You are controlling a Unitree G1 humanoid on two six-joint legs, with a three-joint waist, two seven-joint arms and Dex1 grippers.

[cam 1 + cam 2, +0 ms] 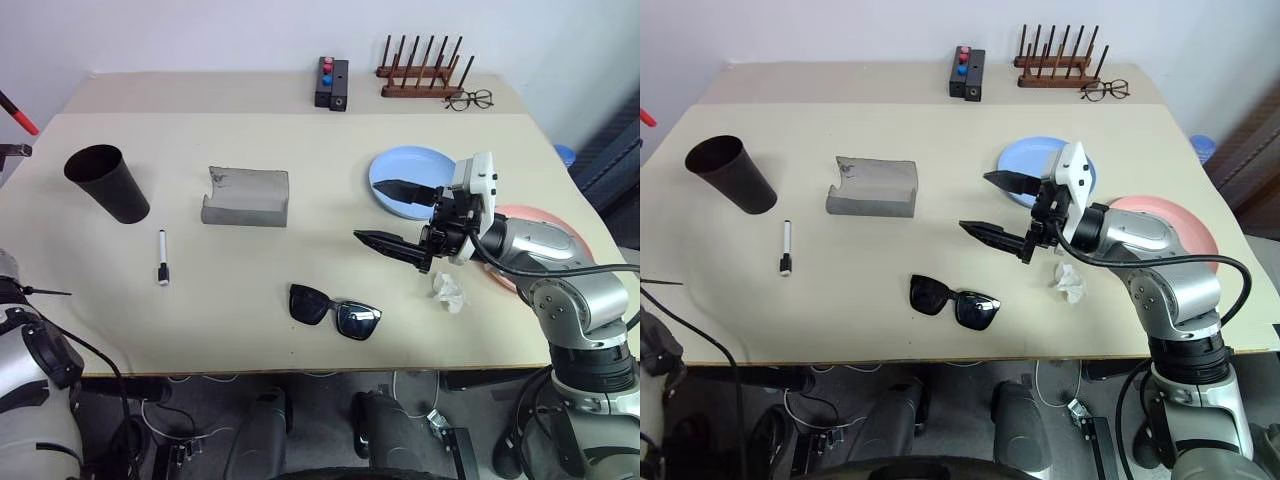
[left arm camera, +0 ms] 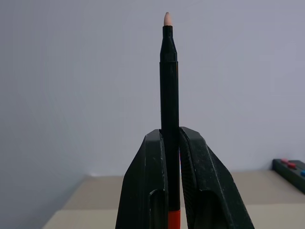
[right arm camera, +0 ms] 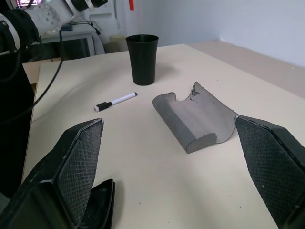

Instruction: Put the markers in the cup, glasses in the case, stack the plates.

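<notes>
While left hand (image 2: 172,191) grips red marker (image 2: 168,95), right hand (image 1: 392,213) gapes

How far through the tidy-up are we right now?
Nothing is finished yet. In hand: the left gripper is shut on a marker with a red lower body. Left to do: the white marker lies on the table beside the black cup, the sunglasses lie outside the open grey case, and the blue plate and pink plate sit unstacked. The right gripper is open.
</notes>
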